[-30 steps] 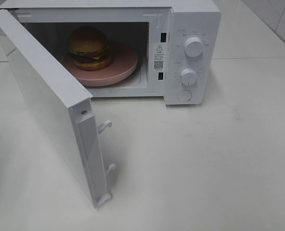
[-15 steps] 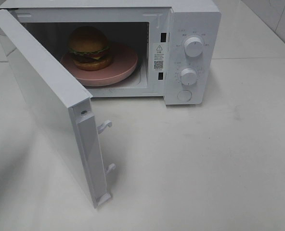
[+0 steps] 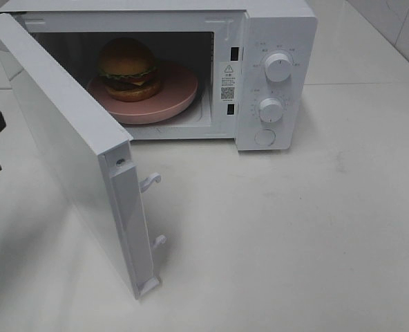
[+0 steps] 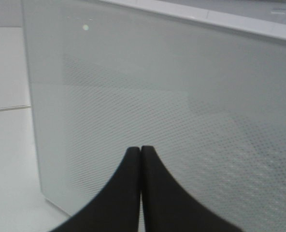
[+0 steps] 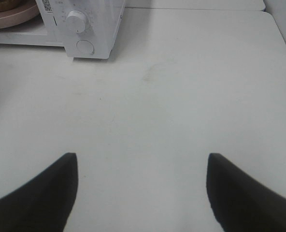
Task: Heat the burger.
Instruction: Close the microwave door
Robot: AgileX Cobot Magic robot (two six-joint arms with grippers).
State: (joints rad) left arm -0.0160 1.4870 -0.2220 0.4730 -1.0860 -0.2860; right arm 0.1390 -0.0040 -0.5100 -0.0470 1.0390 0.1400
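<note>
My left gripper (image 4: pixel 141 151) has crept in beside the microwave's (image 3: pixel 273 28) open door (image 3: pixel 59 138), pinched shut, empty. Right gripper (image 5: pixel 143 158) gapes, empty. The burger (image 3: pixel 127 68) sits inside.

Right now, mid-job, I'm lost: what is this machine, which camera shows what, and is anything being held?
This is a robot with two arms, each ending in a two-fingered gripper. The overhead picture comes from a camera mounted high. It shows a white microwave on the table, its door swung open, and the burger on a pink plate inside. The other two pictures come from cameras on the wrists. The left gripper, shut and empty, faces the outside of the door. The right gripper is open above the table and holds nothing, with the microwave's knobs ahead of it.
</note>
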